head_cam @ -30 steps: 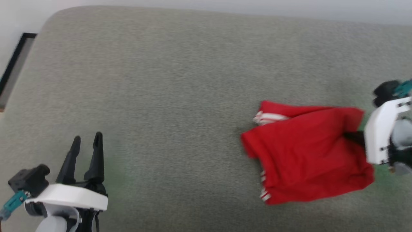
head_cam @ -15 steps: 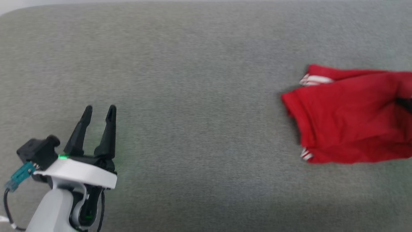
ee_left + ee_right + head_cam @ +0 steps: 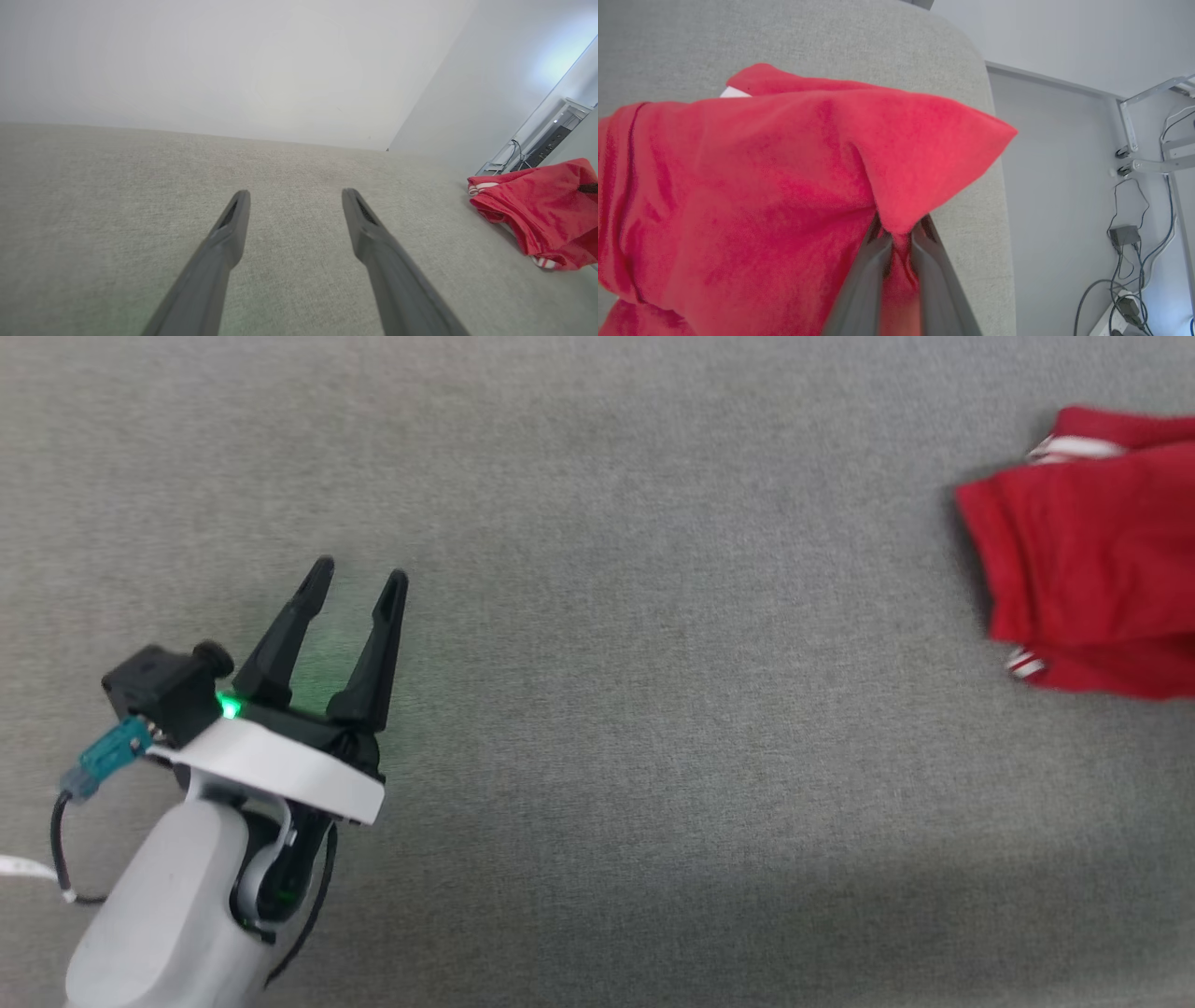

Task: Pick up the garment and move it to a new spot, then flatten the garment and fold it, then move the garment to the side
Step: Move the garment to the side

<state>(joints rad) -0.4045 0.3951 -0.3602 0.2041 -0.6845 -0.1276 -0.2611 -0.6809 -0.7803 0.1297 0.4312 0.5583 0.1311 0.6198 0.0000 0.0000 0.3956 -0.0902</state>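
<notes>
Grey woven upholstery [image 3: 579, 728] as the widest thing: flat, nubbly, matte, rounded off at a corner in the right wrist view, with bare floor [image 3: 1045, 186] beyond that edge. Grippy enough, probably, to tug at cloth dragged across it.

Next in size, the garment [image 3: 1092, 569]: soft red jersey, gathered into a rough folded bundle at the far right of the head view, near the upholstery's right edge and well apart from the left gripper. Lower part seemingly resting on the surface, gripped side raised into a pointed peak. Striped trim [image 3: 1025, 663], white on red, peeking out at two spots along its left side. Limp stuff, likely to slide open layer by layer.

Judged to be the move to the side. Best done low and slow, lifting rather than dragging, to keep the folds stacked; setting down short of the rounded edge; letting go only after a flat, settled landing.

Right gripper [image 3: 902, 232]: dark fingers drawn close, pinching a thick tuck of the red cloth. Left gripper [image 3: 360, 569]: fingers spread wide, holding nothing, hovering over bare upholstery at lower left.
</notes>
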